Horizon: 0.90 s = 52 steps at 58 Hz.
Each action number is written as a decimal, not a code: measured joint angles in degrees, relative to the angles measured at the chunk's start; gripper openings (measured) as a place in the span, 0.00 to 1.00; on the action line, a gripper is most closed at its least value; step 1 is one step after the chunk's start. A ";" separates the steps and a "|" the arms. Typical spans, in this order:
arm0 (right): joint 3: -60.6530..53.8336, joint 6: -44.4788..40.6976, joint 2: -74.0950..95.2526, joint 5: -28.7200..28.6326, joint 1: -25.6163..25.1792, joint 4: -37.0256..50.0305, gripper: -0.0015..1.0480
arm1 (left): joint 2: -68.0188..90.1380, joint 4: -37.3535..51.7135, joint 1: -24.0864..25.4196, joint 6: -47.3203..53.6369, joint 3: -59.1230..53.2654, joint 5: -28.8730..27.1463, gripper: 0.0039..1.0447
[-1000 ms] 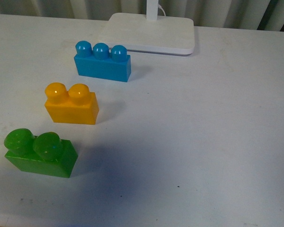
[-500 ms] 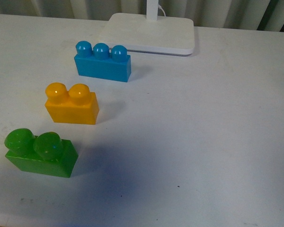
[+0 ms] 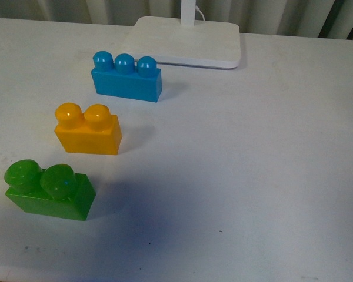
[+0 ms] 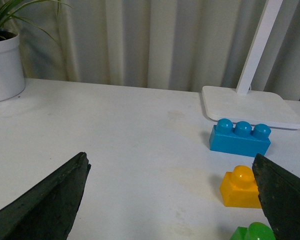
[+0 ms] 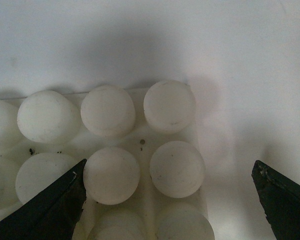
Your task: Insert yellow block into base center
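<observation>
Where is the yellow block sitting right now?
In the front view the yellow block stands on the left of the table, between the blue brick behind it and the green brick nearer the robot, touching neither.

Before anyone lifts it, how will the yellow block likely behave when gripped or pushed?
The yellow block looks like rigid plastic: probably stiff and light. Its glossy rounded top may slip. Flat on the table, it should slide, not roll.

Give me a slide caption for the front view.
Blue brick, yellow block and green brick in a diagonal row on a white table, lamp foot behind.
</observation>
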 joint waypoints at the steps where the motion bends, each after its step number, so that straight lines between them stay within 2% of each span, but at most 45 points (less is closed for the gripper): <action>1: -0.02 0.68 -0.09 0.31 0.26 -0.07 0.91 | 0.00 0.00 0.00 0.00 0.00 0.00 0.94; 16: -1.77 11.87 -2.75 7.69 7.67 -1.53 0.91 | 0.00 0.00 0.00 0.00 0.00 0.00 0.94; 26: -2.91 18.69 -4.46 11.30 14.67 -2.54 0.91 | 0.00 0.00 0.00 0.00 0.00 0.00 0.94; 32: -3.17 22.73 -4.98 12.46 19.17 -3.10 0.91 | 0.00 0.00 0.00 0.00 0.00 0.00 0.94; 45: -2.12 36.70 -5.20 18.38 33.27 -6.75 0.91 | 0.00 0.00 0.00 0.00 0.00 0.00 0.94; 52: -0.81 40.65 -4.02 19.71 38.47 -7.69 0.91 | 0.00 0.00 0.00 0.00 0.00 0.00 0.94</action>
